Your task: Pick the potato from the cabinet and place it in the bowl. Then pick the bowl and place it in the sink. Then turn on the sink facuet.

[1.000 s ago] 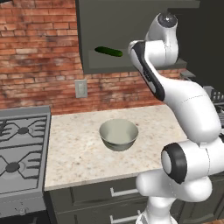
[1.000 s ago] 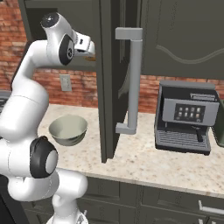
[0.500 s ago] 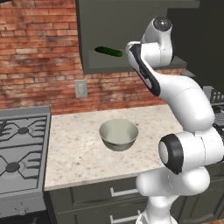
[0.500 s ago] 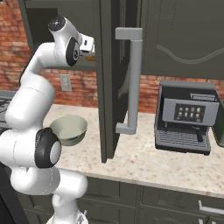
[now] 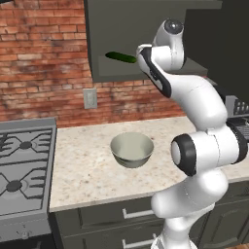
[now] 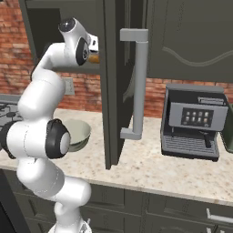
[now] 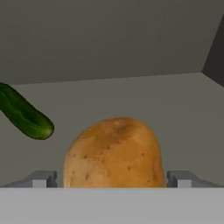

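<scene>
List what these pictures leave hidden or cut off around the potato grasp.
- End effector contact with the potato: hand view, the bottom edge crops the fingertips, so the grip is unclear.
- Potato underside: same view, cut off at the bottom.
- Cucumber: hand view, its far end runs off the left edge.
- Bowl: right base view, partly covered by the arm.
</scene>
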